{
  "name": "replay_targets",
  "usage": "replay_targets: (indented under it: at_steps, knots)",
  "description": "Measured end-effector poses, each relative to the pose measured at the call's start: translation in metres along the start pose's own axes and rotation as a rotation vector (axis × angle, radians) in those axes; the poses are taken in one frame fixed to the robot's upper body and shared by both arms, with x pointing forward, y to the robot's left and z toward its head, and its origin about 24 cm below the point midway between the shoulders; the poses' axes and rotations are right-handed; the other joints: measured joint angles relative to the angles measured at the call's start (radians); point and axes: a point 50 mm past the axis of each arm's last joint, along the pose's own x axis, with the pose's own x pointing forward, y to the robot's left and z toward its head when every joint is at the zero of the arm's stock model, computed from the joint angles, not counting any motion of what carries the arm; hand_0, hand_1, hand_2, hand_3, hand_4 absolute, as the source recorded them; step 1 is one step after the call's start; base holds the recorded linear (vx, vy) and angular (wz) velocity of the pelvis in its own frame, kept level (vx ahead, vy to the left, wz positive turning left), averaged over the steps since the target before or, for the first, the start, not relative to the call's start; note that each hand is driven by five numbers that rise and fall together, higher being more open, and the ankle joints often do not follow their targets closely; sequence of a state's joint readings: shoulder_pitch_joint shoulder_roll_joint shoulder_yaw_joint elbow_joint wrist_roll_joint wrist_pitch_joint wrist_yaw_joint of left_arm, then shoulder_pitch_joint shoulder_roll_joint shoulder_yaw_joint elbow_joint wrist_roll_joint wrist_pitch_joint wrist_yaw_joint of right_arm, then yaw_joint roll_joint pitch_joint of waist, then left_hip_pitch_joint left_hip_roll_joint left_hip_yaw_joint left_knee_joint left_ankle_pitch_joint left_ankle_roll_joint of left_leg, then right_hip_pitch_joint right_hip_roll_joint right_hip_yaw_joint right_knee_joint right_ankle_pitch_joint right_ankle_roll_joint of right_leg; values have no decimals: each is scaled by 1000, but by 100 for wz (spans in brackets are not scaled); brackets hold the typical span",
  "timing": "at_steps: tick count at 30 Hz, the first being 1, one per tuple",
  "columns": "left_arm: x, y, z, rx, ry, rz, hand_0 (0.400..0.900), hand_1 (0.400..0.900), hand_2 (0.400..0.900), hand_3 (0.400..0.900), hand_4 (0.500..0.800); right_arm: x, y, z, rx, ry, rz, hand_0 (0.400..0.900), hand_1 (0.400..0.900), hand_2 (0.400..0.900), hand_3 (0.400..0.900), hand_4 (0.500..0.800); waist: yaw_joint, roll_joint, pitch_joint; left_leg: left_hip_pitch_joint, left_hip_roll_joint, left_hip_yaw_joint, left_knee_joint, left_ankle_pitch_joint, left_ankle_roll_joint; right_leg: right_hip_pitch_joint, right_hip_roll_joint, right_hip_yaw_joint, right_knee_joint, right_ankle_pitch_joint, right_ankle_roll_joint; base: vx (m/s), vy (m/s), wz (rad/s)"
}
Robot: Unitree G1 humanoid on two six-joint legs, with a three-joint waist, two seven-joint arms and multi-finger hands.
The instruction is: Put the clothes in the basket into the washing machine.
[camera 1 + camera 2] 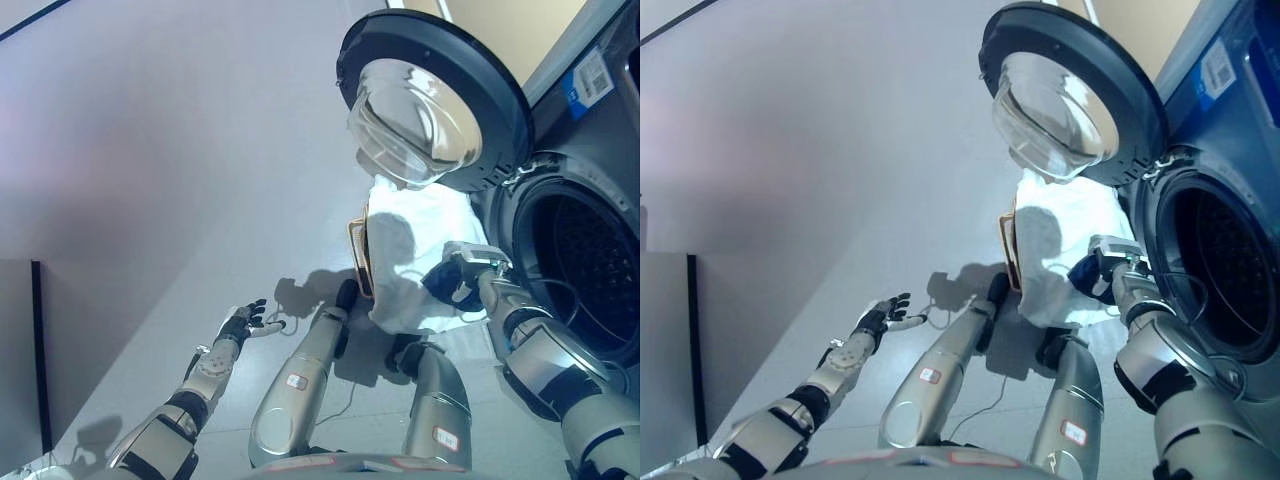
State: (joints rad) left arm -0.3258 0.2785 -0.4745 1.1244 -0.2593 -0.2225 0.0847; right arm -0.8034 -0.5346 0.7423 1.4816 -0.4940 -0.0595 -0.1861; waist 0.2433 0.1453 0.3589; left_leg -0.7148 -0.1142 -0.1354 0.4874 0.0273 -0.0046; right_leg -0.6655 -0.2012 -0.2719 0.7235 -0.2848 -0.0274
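Note:
A basket with a brown rim (358, 258) stands on the floor in front of the washing machine, filled with white cloth (415, 245). My right hand (455, 281) is at the cloth's right edge, beside the machine's opening, its fingers spread over the fabric. The dark drum (585, 280) is open, and the round door (435, 95) with its glass bowl is swung out to the left above the basket. Far to the left, my left hand (243, 322) hovers over the floor with its fingers spread, holding nothing.
Grey floor (150, 150) stretches to the left and behind the basket. A dark panel edge (38, 350) stands at the lower left. The machine's dark front (590, 110) fills the right side.

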Motion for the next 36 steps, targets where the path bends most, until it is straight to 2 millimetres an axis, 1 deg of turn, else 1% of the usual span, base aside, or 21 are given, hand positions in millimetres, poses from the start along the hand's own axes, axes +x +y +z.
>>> replay_targets:
  at_steps: [3, 6, 10, 13, 15, 18, 20, 22, 24, 25, 26, 27, 29, 31, 36]
  knots:
    - [2, 1, 3, -5, -4, 6, 900, 900, 900, 900, 800, 2, -14, 5, 1, -17, -35, 900, 900, 900, 900, 800, -14, 2, 1, -50, -4, 7, 39, -9, -7, -55, -5, 15, 40, -4, -2, -46, 11, -14]
    - [2, 0, 4, -18, -3, 12, 900, 900, 900, 900, 800, 4, -23, 11, -9, -36, -58, 900, 900, 900, 900, 800, -36, 4, 3, -89, -7, 22, 76, -18, -3, -100, -11, 33, 80, -8, -2, -91, 22, -9]
    - [3, -1, 8, -46, -13, 17, 900, 900, 900, 900, 800, 6, -40, 11, -71, -30, -96, 900, 900, 900, 900, 800, -55, 7, 6, -178, -8, 51, 133, -24, 3, -202, -17, 68, 143, -12, -1, -111, 60, -10]
    - [4, -3, 10, -73, -19, 22, 900, 900, 900, 900, 800, 6, -44, 5, -87, -13, -109, 900, 900, 900, 900, 800, -56, 12, 8, -240, -12, 69, 168, -26, 7, -276, -27, 90, 187, -12, -1, -61, 56, -6]
    - [4, -5, 11, -77, -19, 18, 900, 900, 900, 900, 800, 5, -45, 0, -109, 3, -115, 900, 900, 900, 900, 800, -49, 17, 11, -268, -12, 83, 182, -26, 7, -313, -30, 105, 209, -12, -1, -34, 71, 2]
    - [5, -10, 13, -84, -28, 5, 900, 900, 900, 900, 800, 4, -53, -13, -146, 40, -138, 900, 900, 900, 900, 800, -33, 30, 12, -295, -18, 105, 193, -27, 9, -356, -40, 131, 239, -12, -1, -37, 64, 7]
    - [5, -14, 18, -79, -51, -6, 900, 900, 900, 900, 800, 3, -55, -24, -176, 69, -140, 900, 900, 900, 900, 800, -16, 44, 6, -306, -29, 105, 202, -27, 9, -375, -49, 139, 259, -18, -4, -59, 44, 9]
    - [5, -19, 25, -77, -83, -25, 900, 900, 900, 900, 800, 1, -67, -38, -196, 106, -160, 900, 900, 900, 900, 800, 7, 69, -14, -343, -32, 107, 211, -27, 9, -414, -51, 144, 273, -18, -4, -52, 50, 4]
    - [4, -28, 32, -83, -122, -51, 900, 900, 900, 900, 800, -4, -88, -58, -218, 158, -208, 900, 900, 900, 900, 800, 27, 103, -51, -398, -39, 111, 201, -26, 6, -476, -62, 148, 276, -17, -3, -20, 81, -13]
    - [4, -31, 34, -89, -130, -55, 900, 900, 900, 900, 800, -6, -95, -64, -221, 175, -228, 900, 900, 900, 900, 800, 33, 111, -57, -412, -49, 115, 204, -23, 2, -500, -69, 160, 286, -17, -2, 10, 64, -13]
    - [4, -31, 33, -90, -128, -54, 900, 900, 900, 900, 800, -6, -100, -66, -229, 179, -244, 839, 839, 839, 839, 764, 41, 112, -59, -421, -50, 124, 209, -22, 3, -517, -68, 175, 298, -16, -1, 18, 39, -5]
    - [3, -33, 31, -94, -124, -53, 900, 900, 900, 900, 800, -7, -106, -66, -240, 181, -266, 400, 400, 400, 400, 500, 49, 115, -62, -427, -52, 129, 215, -22, 3, -527, -69, 184, 304, -16, 0, 38, 29, -2]
    - [1, -35, 28, -101, -117, -57, 900, 900, 900, 900, 800, -8, -113, -68, -281, 184, -285, 400, 400, 400, 400, 500, 49, 116, -79, -436, -53, 129, 215, -22, 4, -536, -69, 185, 306, -17, 2, 50, 15, -2]
    - [1, -37, 28, -108, -117, -58, 900, 900, 900, 900, 800, -10, -124, -70, -327, 171, -261, 400, 400, 400, 400, 500, 42, 117, -84, -439, -53, 128, 216, -23, 6, -541, -69, 185, 308, -20, 6, 55, 24, -6]
    - [2, -38, 28, -113, -117, -58, 900, 900, 900, 900, 800, -11, -129, -71, -325, 161, -279, 400, 400, 400, 400, 500, 37, 115, -94, -450, -52, 129, 209, -23, 11, -554, -67, 186, 305, -19, 14, 43, 19, -11]
